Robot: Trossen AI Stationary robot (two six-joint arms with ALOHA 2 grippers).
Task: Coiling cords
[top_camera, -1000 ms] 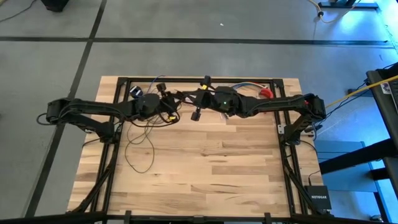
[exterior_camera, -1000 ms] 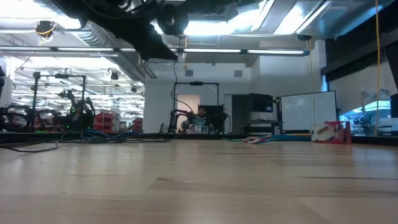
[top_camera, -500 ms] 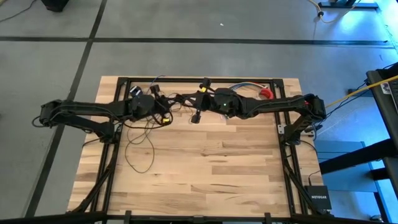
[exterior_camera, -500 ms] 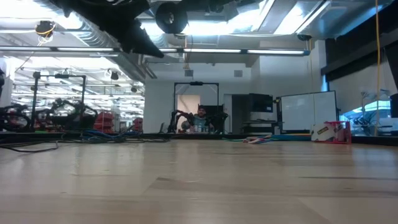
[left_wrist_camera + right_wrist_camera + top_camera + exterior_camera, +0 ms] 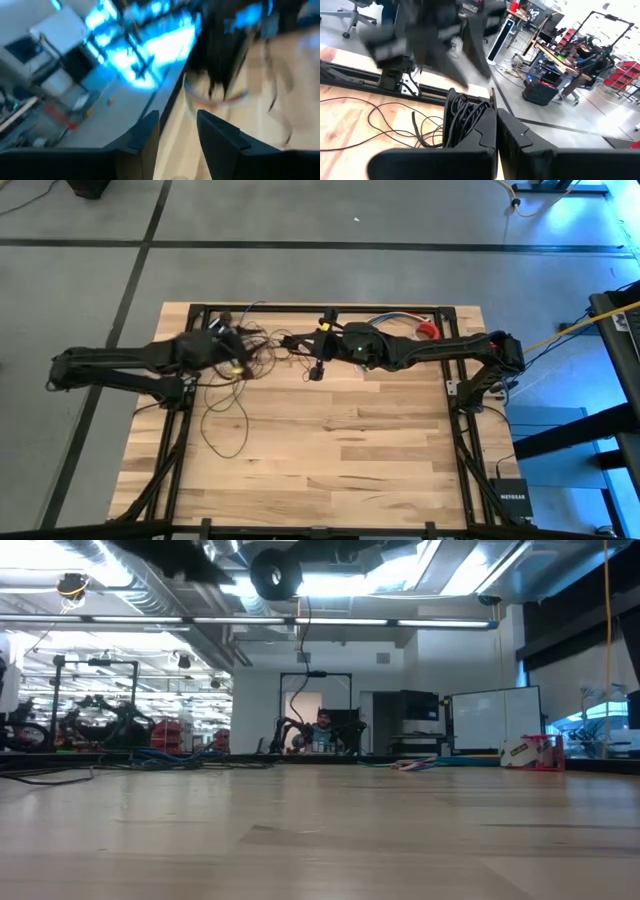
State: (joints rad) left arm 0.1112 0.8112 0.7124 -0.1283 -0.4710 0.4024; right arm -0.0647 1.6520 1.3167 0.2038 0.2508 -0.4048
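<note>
While seen level from the low view, bare wooden table (image 5: pixel 320 840) across the lower half of the frame, then a thin cord strand dropping from the dark arm parts at top centre, with a workshop room far behind.

From the high view, loose loops of the cords (image 5: pixel 225 415) trailing over the left-centre boards. Just above them, at upper left of centre, left gripper (image 5: pixel 236 361) over a tangle of the same wire; fingers parted with a gap in the left wrist view, nothing visibly pinched between them. At upper centre, right gripper (image 5: pixel 316 350) pressed together on a bunched coil of the cords, clearest in the right wrist view as a dark bundle (image 5: pixel 462 120) wedged at the fingers (image 5: pixel 485 135). Farther toward the top edge, multicoloured wires (image 5: pixel 395 319) and a small red object (image 5: pixel 428 330).
</note>
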